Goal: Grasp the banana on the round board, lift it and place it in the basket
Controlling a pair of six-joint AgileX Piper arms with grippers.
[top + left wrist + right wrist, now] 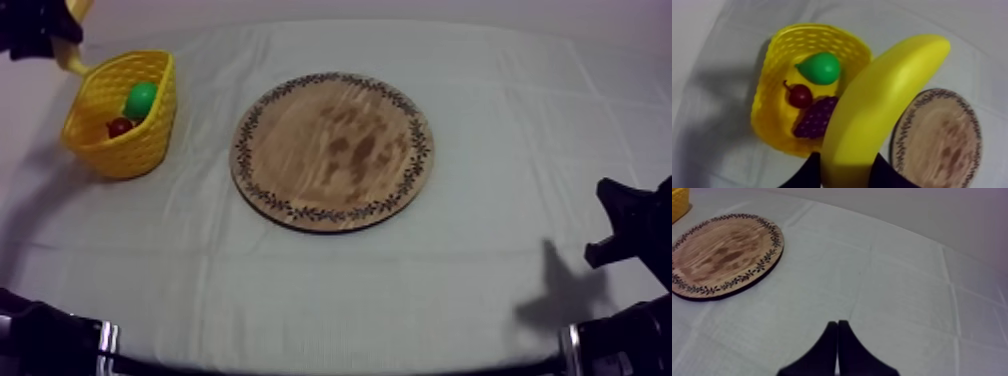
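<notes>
Banana (887, 100) is grasped by left pincer (847, 172), hovering by the yellow basket (125, 150), upper left in top view; right pincer (837, 328) is clenched, empty. Basket's crowded w/ pear (819, 67), grapes (817, 117), small red fruit (800, 96), so imo off-centre release prob bounces it out.

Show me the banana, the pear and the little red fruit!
banana (882, 110), left wrist view, middle of its yellow body.
pear (820, 68), left wrist view, middle of its green body.
small red fruit (800, 96), left wrist view, its round middle.
</notes>
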